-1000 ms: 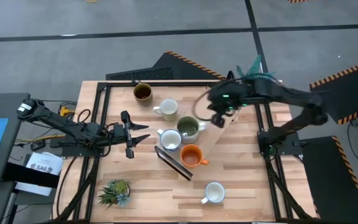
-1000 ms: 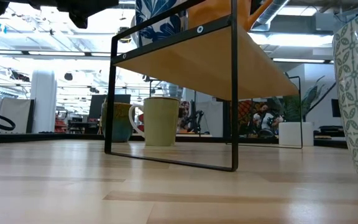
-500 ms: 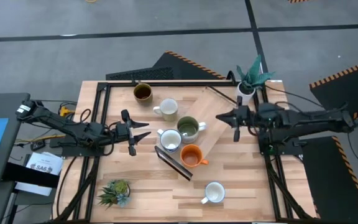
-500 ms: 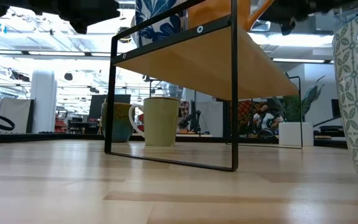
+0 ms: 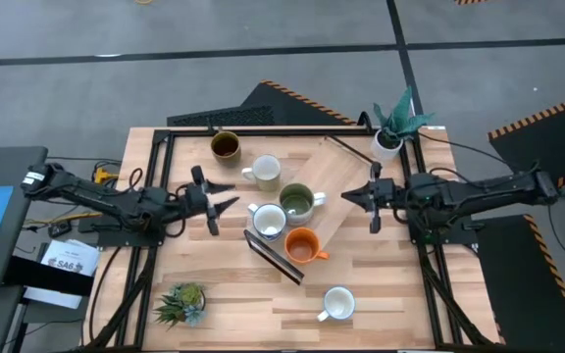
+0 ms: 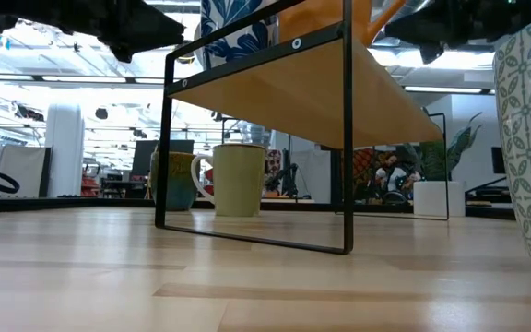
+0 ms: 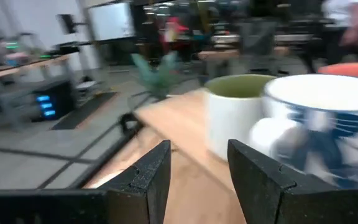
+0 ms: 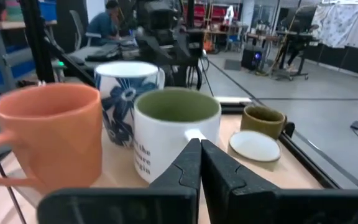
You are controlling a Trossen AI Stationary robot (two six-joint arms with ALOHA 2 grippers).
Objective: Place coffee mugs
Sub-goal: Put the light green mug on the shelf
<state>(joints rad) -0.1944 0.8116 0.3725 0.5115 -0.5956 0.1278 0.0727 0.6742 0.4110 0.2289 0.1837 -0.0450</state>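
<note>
Three coffee mugs stand on a wooden shelf (image 5: 324,218) mid-table: an olive-rimmed white one (image 5: 297,203), a white one with a blue pattern (image 5: 268,222) and an orange one (image 5: 303,245). On the table top stand a dark brown mug (image 5: 226,146), a pale mug (image 5: 264,172) and a patterned white mug (image 5: 338,303). My left gripper (image 5: 216,192) hangs open, level, left of the shelf, with nothing between its fingers (image 7: 143,180). My right gripper (image 5: 361,196) is shut and level at the shelf's right end, pointing at the olive mug (image 8: 176,134), apart from it.
A white pot with teal leaves (image 5: 392,127) stands at the far right corner and a small spiky plant (image 5: 182,302) at the near left. The shelf's black frame (image 6: 346,138) stands on the table. Bare wood lies at the near right.
My right gripper has come down from above the shelf's far part, drawn back toward the table's right edge, and tipped level. My left gripper has swung a little toward the far edge and the shelf mugs, staying open.
</note>
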